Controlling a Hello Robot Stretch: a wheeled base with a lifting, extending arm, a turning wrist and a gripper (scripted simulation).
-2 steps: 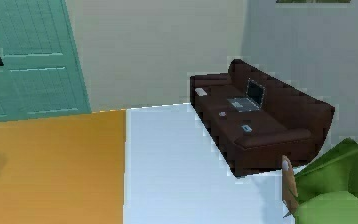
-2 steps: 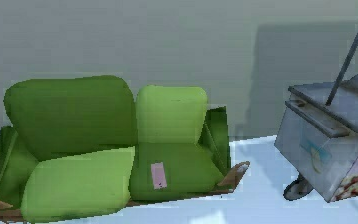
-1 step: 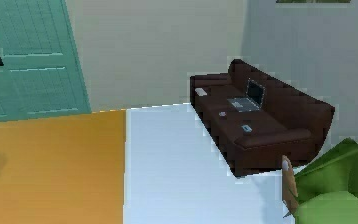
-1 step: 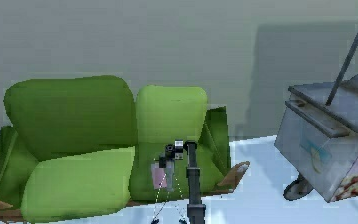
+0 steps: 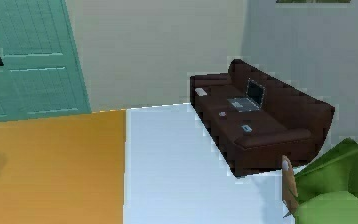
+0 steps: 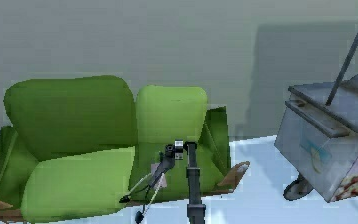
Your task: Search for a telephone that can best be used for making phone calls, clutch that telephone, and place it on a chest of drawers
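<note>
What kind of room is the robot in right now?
Most likely a living room. A dark brown sofa stands against the far wall with a laptop on its seat, and a green couch sits close by the robot on the side where the arm reaches.

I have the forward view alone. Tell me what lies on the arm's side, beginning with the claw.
Observer: The claw shows low in the arm side view, in front of the green armchair's seat. It holds nothing.
Operator: Describe that armchair in full.
Observer: It has two back cushions, one dark green and one lighter, and it stands before a grey wall.
Operator: Report anything else there.
Observer: A grey cart on wheels stands at the arm side view's right, apart from the armchair.
</note>
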